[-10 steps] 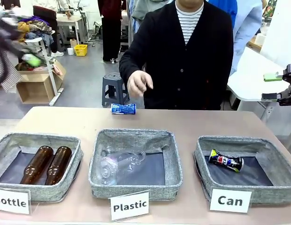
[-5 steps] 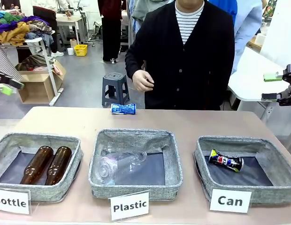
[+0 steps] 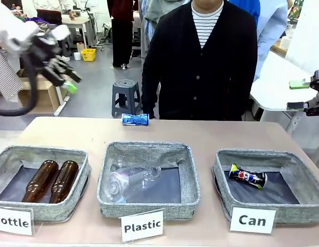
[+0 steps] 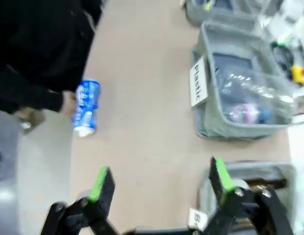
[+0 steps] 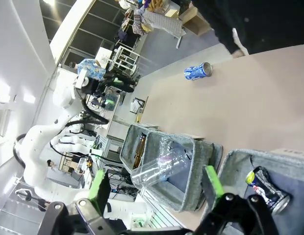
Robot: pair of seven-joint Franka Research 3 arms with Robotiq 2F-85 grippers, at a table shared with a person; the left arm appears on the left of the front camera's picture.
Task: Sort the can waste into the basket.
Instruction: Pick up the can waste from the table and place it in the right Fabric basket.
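Person (image 3: 200,77) drawn back, left tool (image 3: 69,80) swung in at ten o'clock, released, empty: crushed blue drink can (image 3: 135,119) at twelve o'clock lies free.

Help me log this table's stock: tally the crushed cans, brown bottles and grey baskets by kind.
Crushed cans: 2 (blue can on the table, dark can in the Can basket)
Brown bottles: 2, both in the Bottle basket
Grey baskets: 3 (those two and the Plastic basket)
Total: 7
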